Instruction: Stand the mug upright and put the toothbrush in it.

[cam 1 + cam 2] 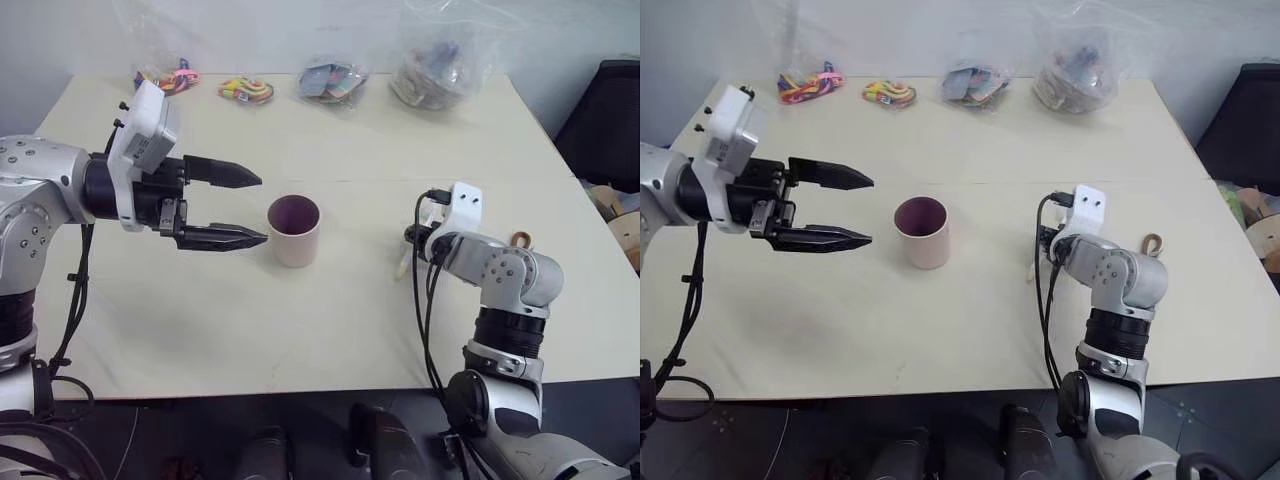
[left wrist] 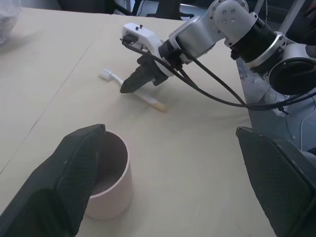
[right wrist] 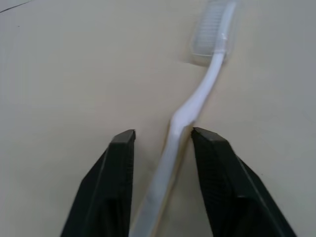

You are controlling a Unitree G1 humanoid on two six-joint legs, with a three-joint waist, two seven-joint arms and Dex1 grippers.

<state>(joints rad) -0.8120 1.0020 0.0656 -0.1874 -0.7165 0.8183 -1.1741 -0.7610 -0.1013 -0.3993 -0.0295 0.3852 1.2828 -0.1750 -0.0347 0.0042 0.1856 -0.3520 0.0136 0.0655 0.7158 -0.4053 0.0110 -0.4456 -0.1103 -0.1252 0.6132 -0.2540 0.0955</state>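
1. You have the mug standing upright near the middle of the table, mouth up, dark pink inside showing.
2. Your left gripper hangs above the table just to the left of the mug, pointing toward it. Its 2 black fingers stand wide apart, 1 above the other, and hold nothing. They do not touch the mug.
3. In the left wrist view the mug sits close to 1 finger of that gripper; you cannot tell whether it touches.
4. The toothbrush lies flat on the table, to the right of the mug and well apart from it.
5. Your right gripper is down at the toothbrush, with the handle running between its 2 fingers and the bristle head lying beyond the tips.
6. Those fingers stand narrow, 1 on each side of the handle. 1 finger is against it; a clear gap shows at the other, so it is not yet gripped.
7. In the left wrist view the toothbrush still lies on the table under that gripper.
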